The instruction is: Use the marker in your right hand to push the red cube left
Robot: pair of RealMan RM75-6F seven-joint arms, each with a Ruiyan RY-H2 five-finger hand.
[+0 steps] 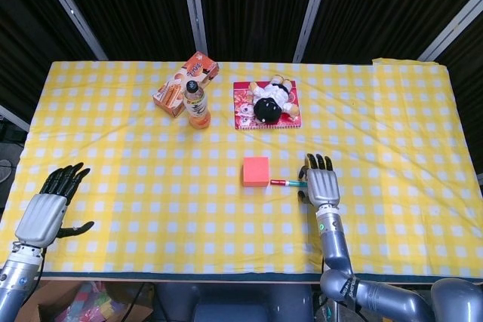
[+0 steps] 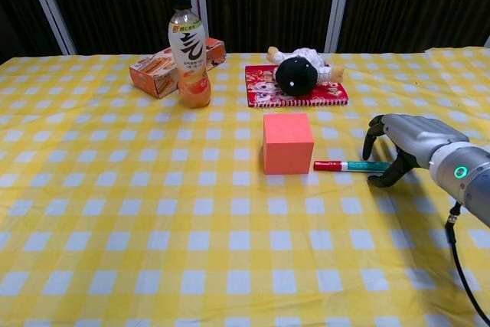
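Marker (image 2: 351,165) lies flat (red-capped) beside red cube (image 2: 288,143).

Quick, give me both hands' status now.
Left hand: open, fingers apart, holding nothing.
Right hand: over the marker's end; whether it holds it cannot be told.

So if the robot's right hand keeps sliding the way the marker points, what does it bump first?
Probably the red cube. The marker lies flat on the cloth between the right hand's thumb and fingers, its red tip aimed left and almost touching the cube; whether they touch is hard to tell.
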